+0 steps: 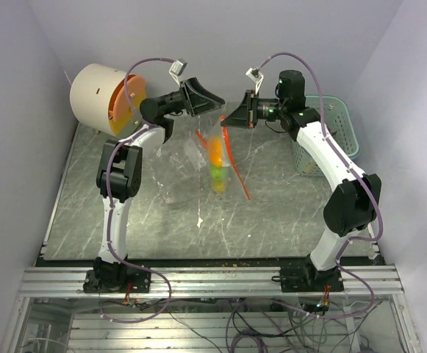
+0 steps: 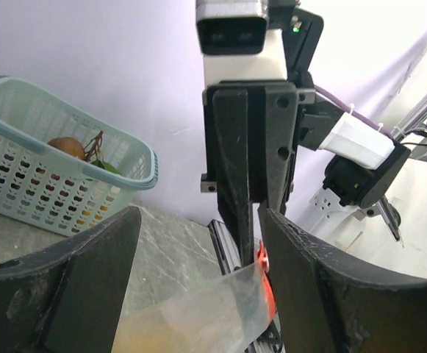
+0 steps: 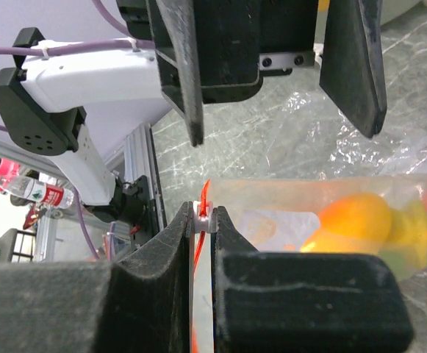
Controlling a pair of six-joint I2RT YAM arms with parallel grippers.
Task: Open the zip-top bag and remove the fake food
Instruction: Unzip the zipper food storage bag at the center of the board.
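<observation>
Plastic zip-top bag (image 3: 279, 197) tight in right pincer (image 3: 203, 215)

Nothing legible shows in any of my three views: no brand, number or sign. The closest thing to print is a red-and-white label on a small bottle (image 3: 31, 193) at the far left of my right wrist view, its wording too small to read.

Clr crinkly plastic bag (image 3: 272, 200), glossy stone tbl (image 1: 286, 215)
</observation>
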